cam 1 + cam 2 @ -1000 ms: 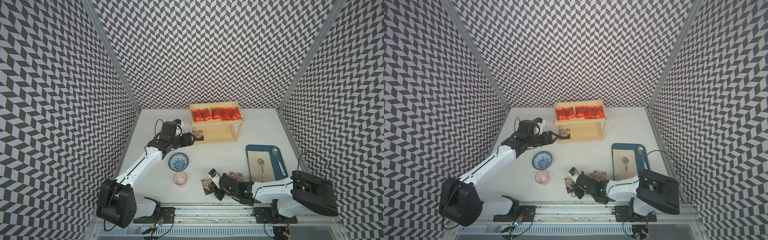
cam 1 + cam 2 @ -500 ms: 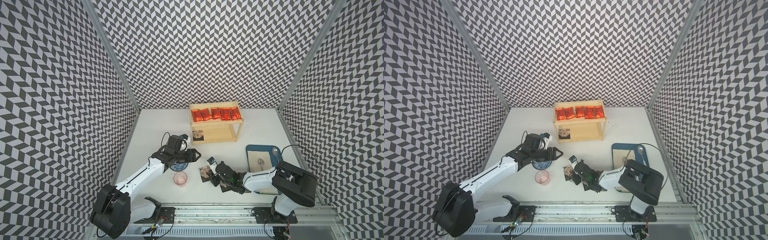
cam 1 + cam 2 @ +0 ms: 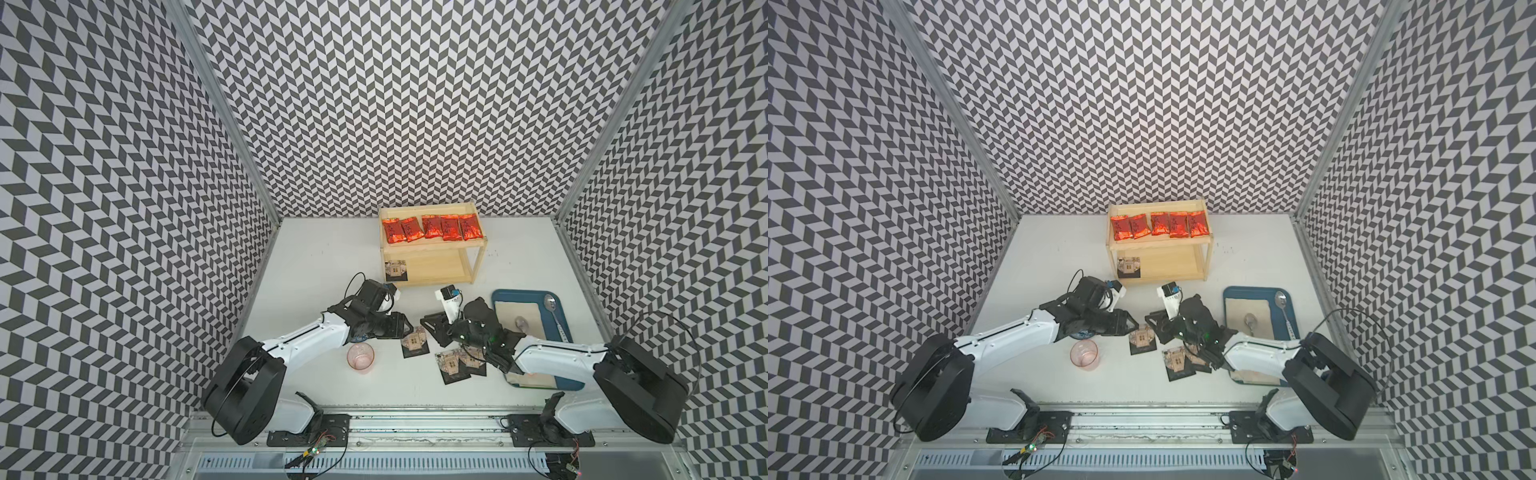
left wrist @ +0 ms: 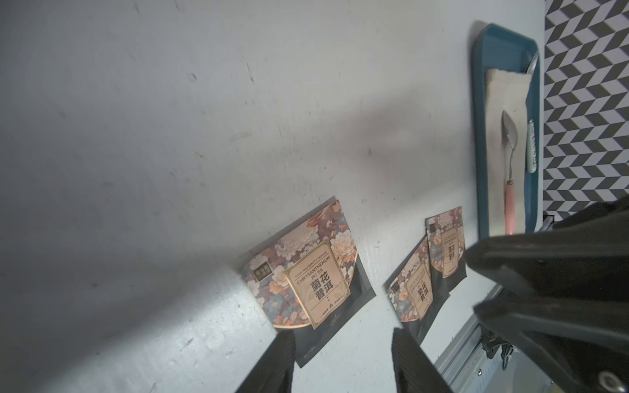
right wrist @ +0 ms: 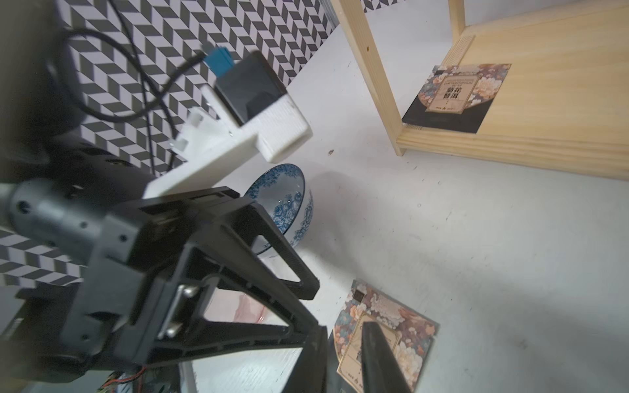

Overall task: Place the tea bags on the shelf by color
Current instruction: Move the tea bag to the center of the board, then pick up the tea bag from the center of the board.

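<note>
Facing Off Across a Black Tea Bag

Both arms stretch low over the table toward its middle. The left arm runs diagonally from its base at the near left, white forearm almost level, wrist bent so the left gripper (image 3: 407, 330) points to the right. The right arm reaches leftward from its base at the near right, passing over the front of the blue tray (image 3: 519, 293), and the right gripper (image 3: 430, 331) points back at its partner. The two sets of fingertips sit close together, and the loose black tea bag (image 3: 414, 344) lies flat on the table just between them.

In the left wrist view the left gripper's jaws stand well apart, one finger (image 4: 272, 367) beside a corner of that packet, nothing clamped. The right gripper's jaws are parted by only a narrow gap and hold nothing. One finger (image 5: 381, 360) crosses in front of the packet in the right wrist view — whether it touches cannot be told.

Two overlapping black tea bags (image 3: 453, 366) lie under the right wrist. At the back stands the shelf (image 3: 432, 248): five red tea bags (image 3: 432, 227) in a row on the top tier, one shelved black tea bag (image 3: 395, 270) at the left end of the lower tier. A blue patterned bowl (image 5: 289, 204) sits beneath the left wrist — a pink cup (image 3: 360, 357) just beside the forearm.
</note>
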Tool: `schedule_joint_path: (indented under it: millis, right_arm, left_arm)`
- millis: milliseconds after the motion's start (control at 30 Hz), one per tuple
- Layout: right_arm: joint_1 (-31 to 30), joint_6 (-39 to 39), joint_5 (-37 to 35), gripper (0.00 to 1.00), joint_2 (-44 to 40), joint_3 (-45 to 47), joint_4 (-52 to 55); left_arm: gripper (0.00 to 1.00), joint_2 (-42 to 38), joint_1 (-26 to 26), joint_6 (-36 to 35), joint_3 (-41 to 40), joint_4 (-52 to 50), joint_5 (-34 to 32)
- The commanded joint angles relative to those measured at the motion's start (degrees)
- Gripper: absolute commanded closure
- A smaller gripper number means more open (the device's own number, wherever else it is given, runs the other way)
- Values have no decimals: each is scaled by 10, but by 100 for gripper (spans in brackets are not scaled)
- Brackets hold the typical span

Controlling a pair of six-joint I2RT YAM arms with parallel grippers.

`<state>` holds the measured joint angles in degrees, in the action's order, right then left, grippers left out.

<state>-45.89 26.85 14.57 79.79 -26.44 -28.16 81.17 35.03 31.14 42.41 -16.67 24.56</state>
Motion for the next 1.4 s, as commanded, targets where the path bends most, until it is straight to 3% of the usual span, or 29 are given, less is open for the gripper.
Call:
schedule_joint_path:
  millis: [0, 433, 900, 1367]
  right_arm:
    - [7, 90, 73, 78, -6, 37, -42]
    - [30, 203, 158, 78, 82, 69, -149]
    - [70, 231, 173, 70, 152, 42, -143]
    - [71, 312, 217, 68, 224, 24, -237]
  left_arm:
    - [51, 24, 7, -3, 22, 16, -21]
    - [54, 79, 20, 5, 25, 32, -50]
    - [55, 87, 23, 19, -8, 61, -45]
    - [56, 91, 23, 27, -28, 82, -45]
